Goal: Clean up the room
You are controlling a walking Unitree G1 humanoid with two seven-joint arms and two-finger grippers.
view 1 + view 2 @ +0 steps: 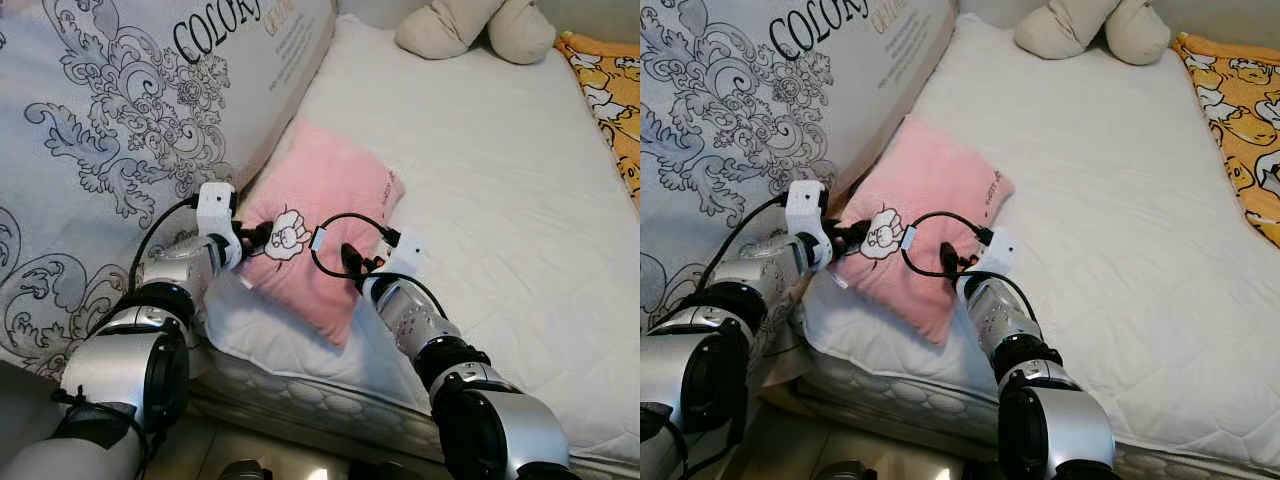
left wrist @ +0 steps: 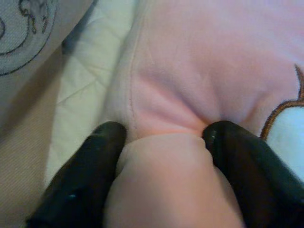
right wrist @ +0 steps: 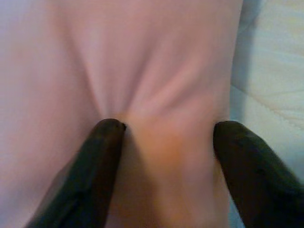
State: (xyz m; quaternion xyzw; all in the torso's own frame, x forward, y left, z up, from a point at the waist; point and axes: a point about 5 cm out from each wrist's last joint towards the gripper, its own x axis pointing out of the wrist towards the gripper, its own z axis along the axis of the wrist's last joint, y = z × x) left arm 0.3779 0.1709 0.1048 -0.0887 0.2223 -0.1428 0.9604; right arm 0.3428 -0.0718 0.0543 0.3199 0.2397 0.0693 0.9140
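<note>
**A:** A bedroom: a bare white mattress [image 1: 480, 180] runs away from the camera. A large patterned bedding pack [image 1: 120, 130] printed with scrollwork leans along its left edge, a beige stuffed toy [image 1: 475, 25] sits at the far end, and an orange cartoon-print cloth [image 1: 610, 90] lies at the right. Where is the thing being tidied?

**B:** The pink pillow [image 1: 320, 215] lies on the near left part of the mattress, one side close to the patterned pack and its near corner reaching toward the mattress edge. The left gripper [image 2: 161, 142] is clamped on a fold of pink fabric at the pillow's left edge, next to an embroidered white patch [image 1: 285, 235]. The right gripper [image 3: 164, 137] pinches a bunched ridge of cloth near the pillow's right edge, with white bedding just beside it.

**A:** How will it handle?

**B:** Likely light, soft and floppy. The fabric puckers between the fingers [image 2: 85, 175], so it should sag in the middle when lifted. Holds at two opposite edges, as here, look sensible; the seams would probably give a firmer hold than loose cover.

**A:** And its lie?

**B:** It sits flat and turned diagonally. Its long axis runs from the near left toward the far right, with one corner pointing at the robot.
</note>
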